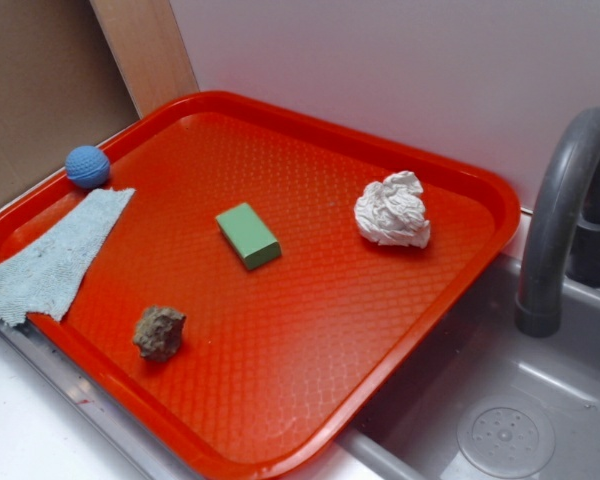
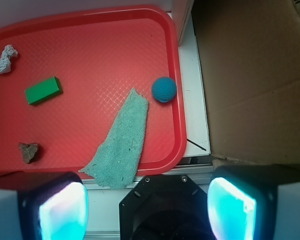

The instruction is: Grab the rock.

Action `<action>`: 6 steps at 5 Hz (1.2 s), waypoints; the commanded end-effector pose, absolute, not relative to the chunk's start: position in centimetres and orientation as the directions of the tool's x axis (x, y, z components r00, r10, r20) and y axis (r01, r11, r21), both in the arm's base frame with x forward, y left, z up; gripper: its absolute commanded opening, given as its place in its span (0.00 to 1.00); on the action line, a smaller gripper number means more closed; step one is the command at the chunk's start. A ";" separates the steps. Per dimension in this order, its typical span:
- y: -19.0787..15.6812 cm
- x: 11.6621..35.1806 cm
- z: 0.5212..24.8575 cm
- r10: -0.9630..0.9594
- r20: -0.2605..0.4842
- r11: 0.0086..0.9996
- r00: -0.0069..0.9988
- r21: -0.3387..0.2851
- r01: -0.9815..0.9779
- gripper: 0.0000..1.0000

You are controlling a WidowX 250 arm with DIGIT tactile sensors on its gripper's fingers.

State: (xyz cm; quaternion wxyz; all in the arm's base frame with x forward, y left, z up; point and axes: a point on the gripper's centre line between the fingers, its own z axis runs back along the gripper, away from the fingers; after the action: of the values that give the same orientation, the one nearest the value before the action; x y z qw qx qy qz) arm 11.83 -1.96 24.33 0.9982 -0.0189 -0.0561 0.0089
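in our wrist view the end effector (image 2: 147,207) hangs open and empty, high over the tray's (image 2: 176,75) edge. the rock (image 2: 28,151) lies well off to its left on the tray, past the cloth (image 2: 122,142). green block (image 2: 42,90), ball (image 2: 164,89) and paper wad (image 2: 2,59) sit farther away; nothing blocks the path.

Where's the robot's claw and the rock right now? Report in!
Gripper open, empty, high above the tray's edge. Rock loose on the tray, untouched. Cloth lies nearby, not covering it.
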 end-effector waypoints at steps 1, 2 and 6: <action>-2.0 11.8 24.3 0.020 0.112 0.999 0.994 -0.039 -0.016 1.00; -3.5 13.0 24.6 0.050 0.150 0.998 0.987 -0.034 -0.046 1.00; -16.7 15.1 20.4 -0.061 0.105 0.981 0.993 -0.179 0.079 1.00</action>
State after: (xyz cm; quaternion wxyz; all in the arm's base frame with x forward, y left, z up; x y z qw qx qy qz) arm 15.41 -16.53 19.46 0.9951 -0.0844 -0.0395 -0.0343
